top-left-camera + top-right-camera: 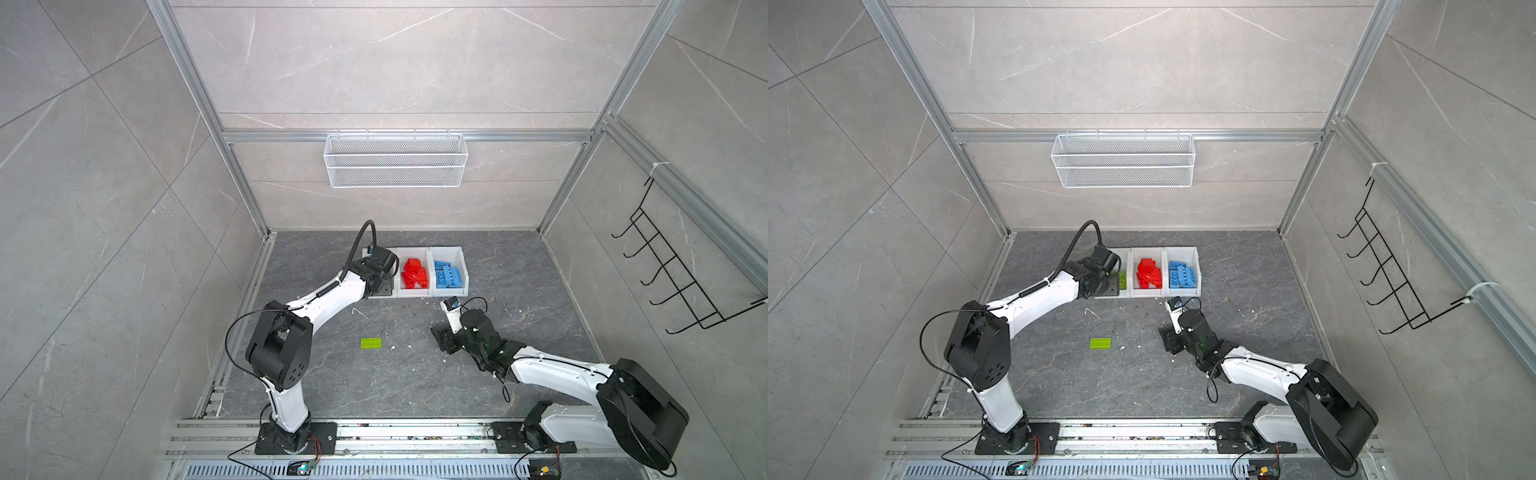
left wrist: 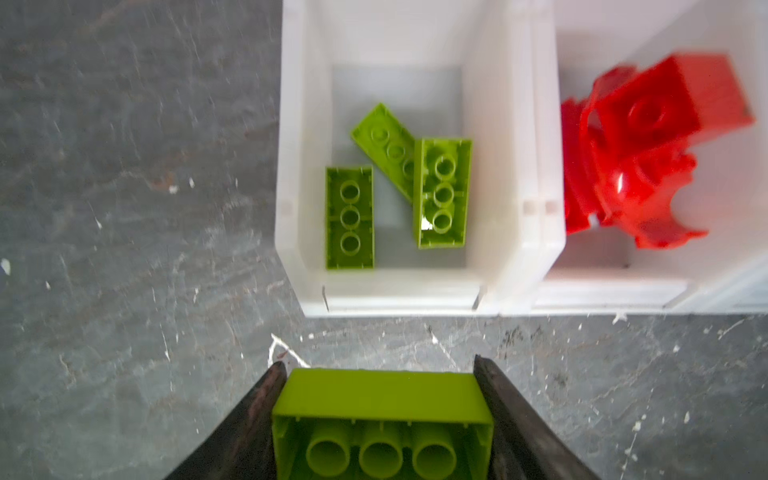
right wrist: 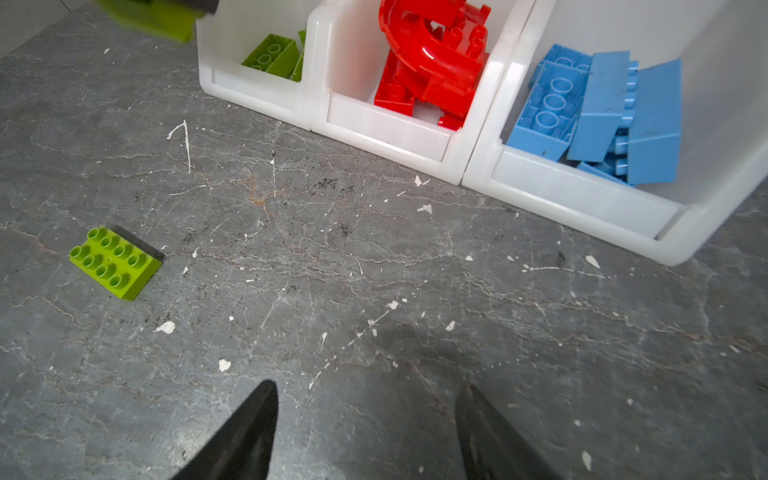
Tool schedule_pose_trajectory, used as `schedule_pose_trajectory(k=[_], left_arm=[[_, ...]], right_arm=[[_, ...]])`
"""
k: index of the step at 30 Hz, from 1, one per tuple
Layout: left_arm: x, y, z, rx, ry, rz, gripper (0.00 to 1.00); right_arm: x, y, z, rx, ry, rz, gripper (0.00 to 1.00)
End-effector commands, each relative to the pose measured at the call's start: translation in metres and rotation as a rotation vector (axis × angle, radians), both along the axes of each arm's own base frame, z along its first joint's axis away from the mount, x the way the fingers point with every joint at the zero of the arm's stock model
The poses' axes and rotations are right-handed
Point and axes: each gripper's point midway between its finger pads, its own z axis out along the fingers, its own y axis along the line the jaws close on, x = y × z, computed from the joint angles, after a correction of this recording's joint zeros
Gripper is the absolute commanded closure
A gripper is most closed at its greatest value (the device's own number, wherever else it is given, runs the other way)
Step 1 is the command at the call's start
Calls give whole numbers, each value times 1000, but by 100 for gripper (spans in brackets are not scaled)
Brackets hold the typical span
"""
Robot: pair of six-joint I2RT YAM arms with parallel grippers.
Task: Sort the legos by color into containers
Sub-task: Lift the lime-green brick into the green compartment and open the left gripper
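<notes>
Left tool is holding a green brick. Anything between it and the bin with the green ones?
Nothing visible does. The held brick in the left tool faces the open green bin; only its low front lip lies ahead. Three green bricks lie inside, leaving room.

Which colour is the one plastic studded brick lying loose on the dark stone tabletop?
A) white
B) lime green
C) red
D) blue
B: the loose lime green studded brick lies alone on the dark stone tabletop, while the red bricks and blue bricks sit in the white plastic bins.
</notes>
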Motion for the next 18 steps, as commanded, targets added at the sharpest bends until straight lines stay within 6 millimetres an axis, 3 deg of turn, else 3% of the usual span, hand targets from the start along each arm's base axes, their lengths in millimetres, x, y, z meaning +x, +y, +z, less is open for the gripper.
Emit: schedule_pose_trajectory(k=[1,10,18], left_arm=[[23,-5,13,27,-45,-64,38],[73,-8,1,-7,-75,-82,38],[91,-6,-16,-10,-64,-75,38]], right_arm=[[0,4,2,-6,-1,13,31],[0,-4,7,-19,-32,-7,30],[0,-2,6,-17,-26,1,30]])
